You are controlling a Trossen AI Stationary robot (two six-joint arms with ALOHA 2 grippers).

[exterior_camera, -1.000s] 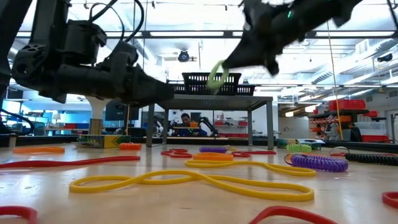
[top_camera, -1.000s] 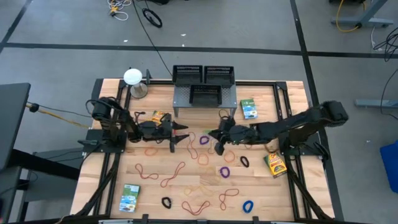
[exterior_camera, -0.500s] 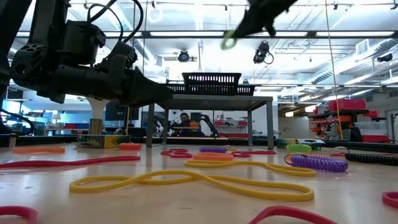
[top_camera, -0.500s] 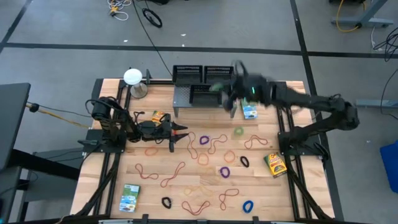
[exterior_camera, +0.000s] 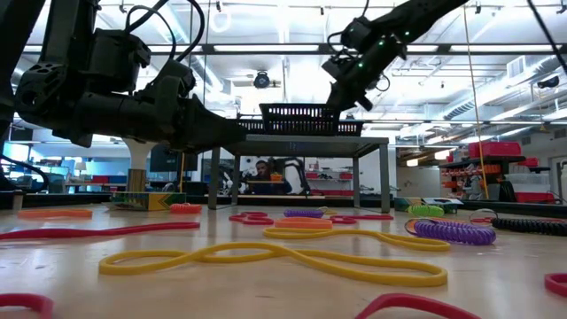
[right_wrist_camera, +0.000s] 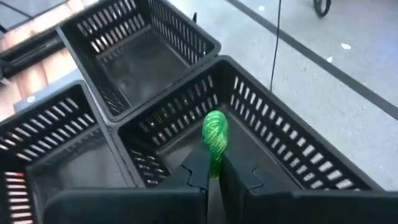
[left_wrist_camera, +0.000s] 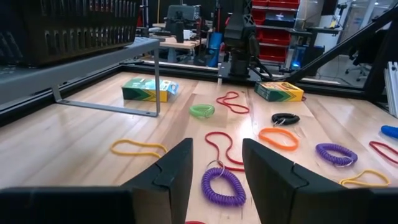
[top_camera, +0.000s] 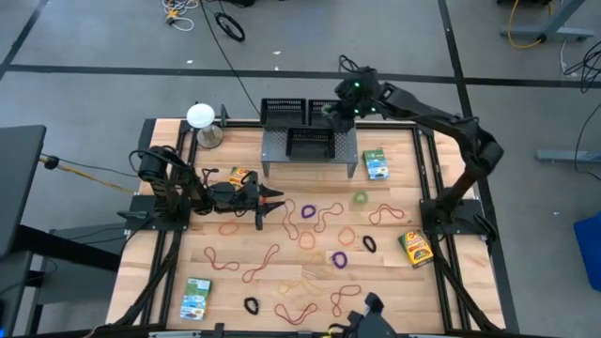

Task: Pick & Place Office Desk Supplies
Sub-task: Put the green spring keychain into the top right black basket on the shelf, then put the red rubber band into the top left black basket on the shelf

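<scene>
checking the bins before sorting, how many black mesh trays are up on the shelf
3, all on the grey shelf: back-left tray, back-right tray under the right end effector, which holds a green coil band, and front tray.

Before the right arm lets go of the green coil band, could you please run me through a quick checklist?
1. Green coil band pinched in the right gripper: ok.
2. Right gripper above the right-hand black mesh tray on the grey shelf: ok.
3. Tray floor under the band bare: ok.
4. Neighbouring mesh trays not under the band: ok.
5. Left gripper low over the table, open, away from the shelf: ok.
6. Height of the band over the tray floor: cannot tell.
</scene>
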